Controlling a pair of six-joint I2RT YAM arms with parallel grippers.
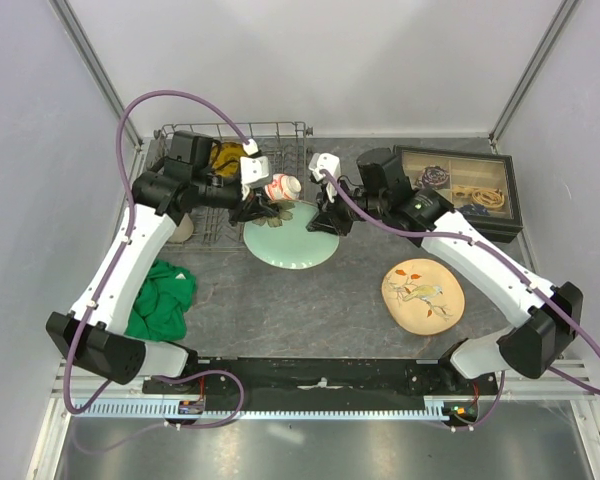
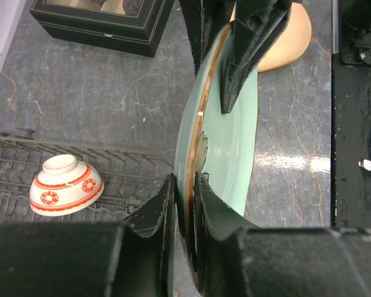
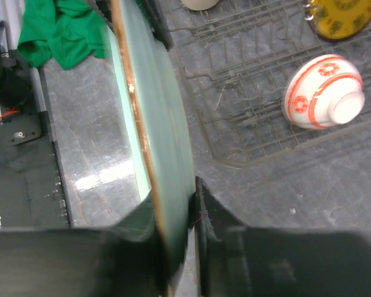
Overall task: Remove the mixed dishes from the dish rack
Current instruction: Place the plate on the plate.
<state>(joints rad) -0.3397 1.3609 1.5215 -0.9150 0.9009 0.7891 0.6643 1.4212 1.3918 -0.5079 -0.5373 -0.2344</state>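
Grey table (image 1: 350, 290) under pale green plate (image 1: 290, 245)

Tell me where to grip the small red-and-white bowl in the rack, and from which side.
Probably the white foot ring, from above. The red-and-white bowl rests on its side on the dish rack wires, so its foot sticks out as the only narrow part jaws could straddle; the round wall would likely slip.

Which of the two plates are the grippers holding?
The pale green plate, gripped at its rim by the left gripper and right gripper; the cream bird-pattern plate lies flat, untouched.
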